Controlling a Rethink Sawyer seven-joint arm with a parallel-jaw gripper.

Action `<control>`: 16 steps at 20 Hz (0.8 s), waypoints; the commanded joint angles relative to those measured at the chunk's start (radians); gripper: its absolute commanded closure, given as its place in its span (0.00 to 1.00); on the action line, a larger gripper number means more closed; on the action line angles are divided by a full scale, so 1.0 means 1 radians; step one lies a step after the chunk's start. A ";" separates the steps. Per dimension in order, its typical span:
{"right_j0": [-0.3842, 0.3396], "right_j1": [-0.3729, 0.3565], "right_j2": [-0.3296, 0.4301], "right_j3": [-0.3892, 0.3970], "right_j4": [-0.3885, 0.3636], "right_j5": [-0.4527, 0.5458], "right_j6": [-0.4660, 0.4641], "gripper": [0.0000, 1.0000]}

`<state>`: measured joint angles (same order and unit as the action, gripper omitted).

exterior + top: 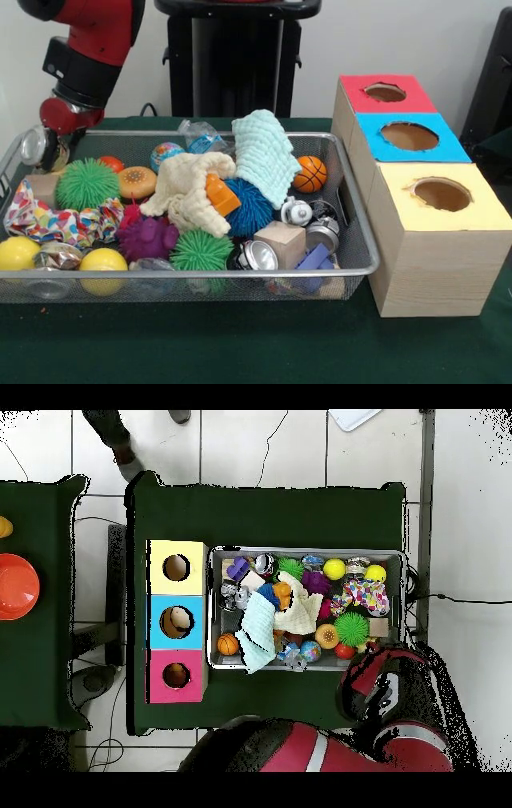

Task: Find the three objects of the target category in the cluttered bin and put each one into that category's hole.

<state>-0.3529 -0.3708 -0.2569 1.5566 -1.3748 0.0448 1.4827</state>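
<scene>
The silver wire-mesh bin [200,276] is crammed with toys; it also shows in the overhead view [305,550]. No tan-brown or tiger-striped plush animal shows; they are hidden or out of view. An orange thing [220,194] pokes out from under a cream cloth [188,188]; I cannot tell what it is. The red-topped hole [386,92] is the farthest of the three boxes to the right of the bin, and shows in the overhead view [176,675]. My gripper [50,152] hangs at the bin's far left corner below the red arm [385,679]; its state is unclear.
The blue-topped hole [410,136] and yellow-topped hole [442,194] stand nearer. The bin holds green [86,182], blue [250,210] and purple [148,238] spiky balls, a basketball [310,174], a mint cloth [264,152], and a wooden cube [280,240]. A person's leg [120,444] shows overhead.
</scene>
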 commanded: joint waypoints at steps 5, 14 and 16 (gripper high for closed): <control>-0.180 -0.018 0.159 0.147 0.121 0.005 0.104 0.00; -0.352 -0.096 0.349 0.252 0.209 0.094 -0.009 0.00; -0.362 -0.100 0.360 0.257 0.215 0.098 -0.013 0.00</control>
<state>-0.6818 -0.4945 -0.0099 1.6588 -1.1953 0.0304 1.4825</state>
